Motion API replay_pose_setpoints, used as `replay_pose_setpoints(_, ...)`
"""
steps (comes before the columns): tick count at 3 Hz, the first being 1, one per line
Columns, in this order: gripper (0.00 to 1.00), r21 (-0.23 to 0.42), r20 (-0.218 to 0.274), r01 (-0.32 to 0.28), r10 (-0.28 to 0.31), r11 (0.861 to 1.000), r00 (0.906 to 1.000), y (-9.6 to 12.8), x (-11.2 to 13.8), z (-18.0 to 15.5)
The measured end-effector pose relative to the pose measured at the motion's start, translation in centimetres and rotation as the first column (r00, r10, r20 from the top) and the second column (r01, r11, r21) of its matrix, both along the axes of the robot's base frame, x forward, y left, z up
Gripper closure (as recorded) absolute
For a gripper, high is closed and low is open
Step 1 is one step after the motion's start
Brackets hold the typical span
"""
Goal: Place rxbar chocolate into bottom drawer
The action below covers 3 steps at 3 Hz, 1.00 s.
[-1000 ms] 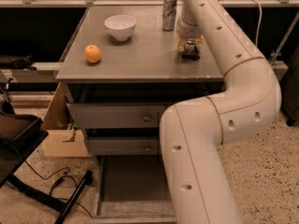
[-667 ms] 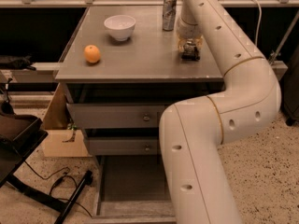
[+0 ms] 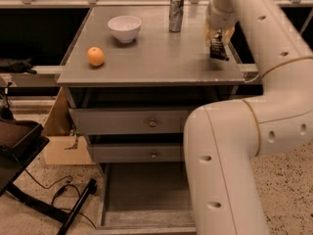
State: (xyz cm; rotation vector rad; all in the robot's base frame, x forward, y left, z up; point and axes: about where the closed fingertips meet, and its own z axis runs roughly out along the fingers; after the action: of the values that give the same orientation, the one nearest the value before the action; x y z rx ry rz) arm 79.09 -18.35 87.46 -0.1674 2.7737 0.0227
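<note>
As the hand (image 3: 218, 36) hangs at two o'clock over the worktop (image 3: 156, 65), it is clamped on the rxbar chocolate (image 3: 218, 50), which dangles upright just above the surface. So the pick looks done. What's left is the whole carry down to the bottom drawer (image 3: 146, 197), standing open at six o'clock. The wrapper's print can't be read, and nothing is legible on the silver can (image 3: 176, 13) at twelve o'clock.

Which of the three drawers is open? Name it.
The bottom drawer, pulled out with its grey floor showing; the two knobbed drawers above are pushed in. The claw holds the rxbar chocolate above the tabletop, at its right edge.
</note>
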Motion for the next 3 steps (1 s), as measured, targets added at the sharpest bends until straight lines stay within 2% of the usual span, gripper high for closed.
replay_pose_setpoints(1, 1.0, -0.015, 0.014, -0.011, 0.011, 1.0, 0.9998, -4.3, -3.8, 4.6)
replay_pose_setpoints(2, 1.0, 0.018, 0.052, 0.003, -0.004, 1.0, 0.9987, -10.0, -9.2, 9.8)
replay_pose_setpoints(3, 1.0, 0.022, 0.103, 0.001, -0.003, 1.0, 0.9947, -9.6, -7.3, 9.7)
